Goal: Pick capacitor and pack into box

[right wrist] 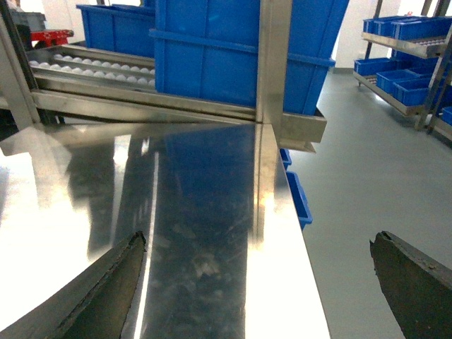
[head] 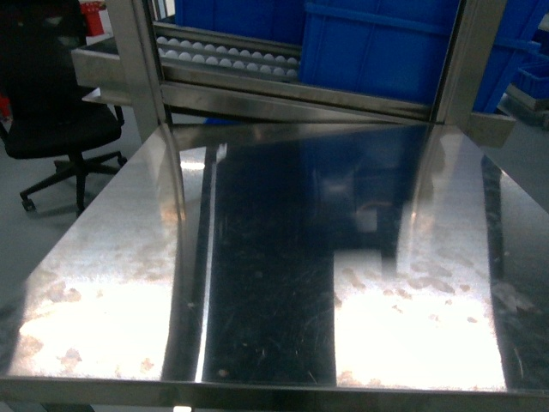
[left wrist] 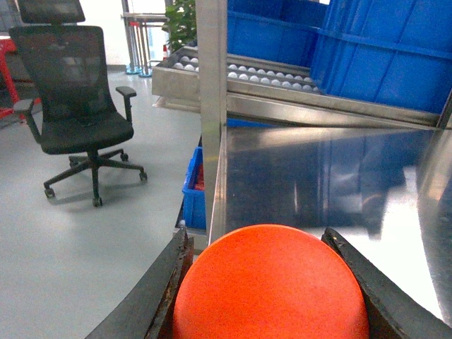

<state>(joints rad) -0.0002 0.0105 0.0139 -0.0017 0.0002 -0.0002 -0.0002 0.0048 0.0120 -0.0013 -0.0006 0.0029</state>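
The left gripper (left wrist: 268,296) clamps an orange ball (left wrist: 272,286), while the right gripper's (right wrist: 258,282) fingers spread wide over the steel table (head: 274,283), ready to grasp.

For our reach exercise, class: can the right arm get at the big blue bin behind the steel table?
Probably yes: the right gripper is open and empty, the table between is bare, though a steel post crosses the blue bin.

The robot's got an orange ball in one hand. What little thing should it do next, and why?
Probably hold on and look around for the box. The left gripper has its jaws hugging the orange ball, but no box shows in any view: only the steel table and blue bins behind it. The right gripper is open with nothing in it.
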